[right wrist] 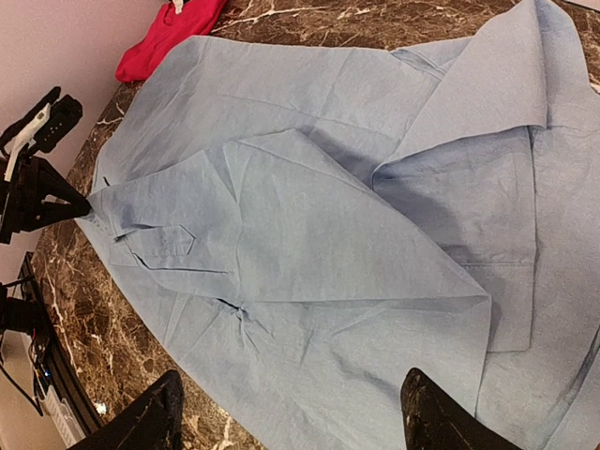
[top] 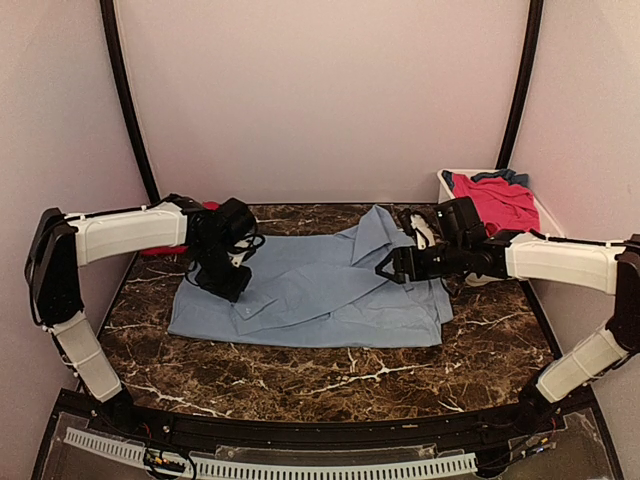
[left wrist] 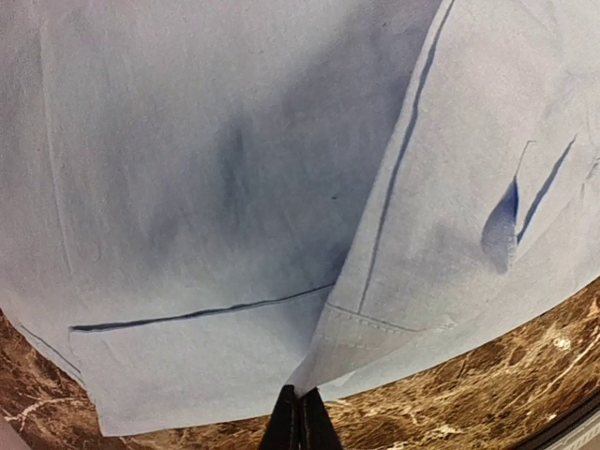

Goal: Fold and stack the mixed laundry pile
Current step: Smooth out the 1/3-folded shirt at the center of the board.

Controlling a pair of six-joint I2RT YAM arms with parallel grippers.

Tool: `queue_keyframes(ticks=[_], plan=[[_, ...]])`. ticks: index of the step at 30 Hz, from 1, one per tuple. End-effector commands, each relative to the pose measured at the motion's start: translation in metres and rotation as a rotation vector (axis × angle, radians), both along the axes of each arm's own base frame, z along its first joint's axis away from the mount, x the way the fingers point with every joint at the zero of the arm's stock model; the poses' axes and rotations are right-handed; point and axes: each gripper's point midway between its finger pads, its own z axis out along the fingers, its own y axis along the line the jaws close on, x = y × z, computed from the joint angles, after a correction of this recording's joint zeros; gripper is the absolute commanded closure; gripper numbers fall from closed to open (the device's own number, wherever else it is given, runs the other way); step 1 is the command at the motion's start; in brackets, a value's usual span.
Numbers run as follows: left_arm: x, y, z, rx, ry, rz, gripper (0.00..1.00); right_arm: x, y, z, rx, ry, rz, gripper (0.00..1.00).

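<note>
You're mid-fold on the light-blue shirt (top: 310, 290), spread across the middle of the counter (top: 300, 385): your left tool (left wrist: 300, 427) is pinched shut on what looks like a sleeve end, while your right tool (top: 388, 268) hangs wide and empty over its right side. Next, the right tool needs a matching edge. The red piece (right wrist: 164, 37) at the counter's far-left edge and the clothes (top: 500, 200) in the far-right tub (top: 445, 185) are partly hidden.

Lt-blue shirt (top: 310, 290), red garments (top: 500, 203), brown white-veined marble table (top: 330, 375).
</note>
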Motion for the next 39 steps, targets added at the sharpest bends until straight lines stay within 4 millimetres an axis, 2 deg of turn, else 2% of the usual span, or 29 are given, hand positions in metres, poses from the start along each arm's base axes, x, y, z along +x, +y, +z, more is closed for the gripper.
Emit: queue_keyframes(ticks=[1, 8, 12, 14, 15, 16, 21, 22, 24, 26, 27, 28, 29, 30, 31, 32, 33, 34, 35, 36, 39], plan=[[-0.009, 0.036, -0.007, 0.169, 0.091, -0.05, 1.0, -0.003, -0.004, -0.008, -0.016, -0.004, 0.012, 0.24], [0.018, 0.079, -0.004, 0.208, 0.115, 0.013, 1.0, -0.009, -0.009, -0.021, -0.05, 0.017, 0.019, 0.25], [0.041, 0.087, 0.002, 0.197, 0.105, 0.035, 0.98, -0.012, -0.01, -0.023, -0.052, 0.021, 0.024, 0.25], [0.056, 0.087, 0.005, 0.22, 0.085, 0.038, 0.91, -0.013, -0.008, -0.025, -0.047, 0.03, 0.035, 0.25], [0.06, 0.087, 0.0, 0.222, 0.09, 0.036, 0.87, -0.013, -0.006, -0.026, -0.042, 0.035, 0.041, 0.25], [0.064, 0.087, 0.0, 0.222, 0.082, 0.032, 0.86, -0.013, -0.005, -0.028, -0.038, 0.044, 0.046, 0.26], [0.074, 0.1, -0.011, 0.259, 0.092, 0.038, 0.92, -0.014, 0.0, -0.038, -0.031, 0.073, 0.061, 0.27], [0.075, 0.102, -0.013, 0.258, 0.097, 0.045, 0.91, -0.014, -0.001, -0.04, -0.035, 0.079, 0.06, 0.27], [0.079, 0.108, -0.008, 0.283, 0.078, 0.083, 0.85, -0.014, 0.001, -0.044, -0.041, 0.088, 0.066, 0.28], [0.077, 0.107, 0.005, 0.249, 0.041, 0.118, 0.73, -0.014, 0.001, -0.045, -0.042, 0.09, 0.066, 0.3], [0.078, 0.099, 0.009, 0.187, 0.02, 0.131, 0.65, -0.015, 0.002, -0.046, -0.042, 0.094, 0.07, 0.3], [0.07, 0.098, 0.018, 0.139, -0.003, 0.163, 0.59, -0.015, 0.002, -0.048, -0.046, 0.098, 0.071, 0.31], [0.072, 0.09, 0.022, 0.062, -0.028, 0.177, 0.57, -0.014, 0.001, -0.05, -0.057, 0.1, 0.068, 0.31], [0.066, 0.089, 0.03, 0.005, -0.056, 0.211, 0.55, -0.012, 0.0, -0.053, -0.069, 0.103, 0.064, 0.32], [0.065, 0.096, 0.033, -0.027, -0.065, 0.271, 0.54, -0.012, 0.0, -0.055, -0.077, 0.104, 0.063, 0.32], [0.057, 0.091, 0.034, -0.105, -0.069, 0.281, 0.54, -0.011, -0.001, -0.057, -0.087, 0.106, 0.059, 0.32], [0.047, 0.094, 0.023, -0.141, -0.035, 0.318, 0.54, -0.01, -0.002, -0.06, -0.095, 0.11, 0.053, 0.32], [0.048, 0.085, 0.033, -0.224, -0.067, 0.318, 0.54, -0.009, -0.002, -0.063, -0.102, 0.115, 0.052, 0.32], [0.039, 0.088, 0.021, -0.239, -0.037, 0.35, 0.54, -0.008, -0.003, -0.066, -0.109, 0.121, 0.05, 0.33], [0.038, 0.085, 0.023, -0.272, -0.05, 0.355, 0.54, -0.008, -0.003, -0.07, -0.117, 0.127, 0.048, 0.33], [0.027, 0.091, 0.007, -0.302, -0.019, 0.427, 0.55, -0.011, -0.005, -0.08, -0.133, 0.148, 0.047, 0.34]])
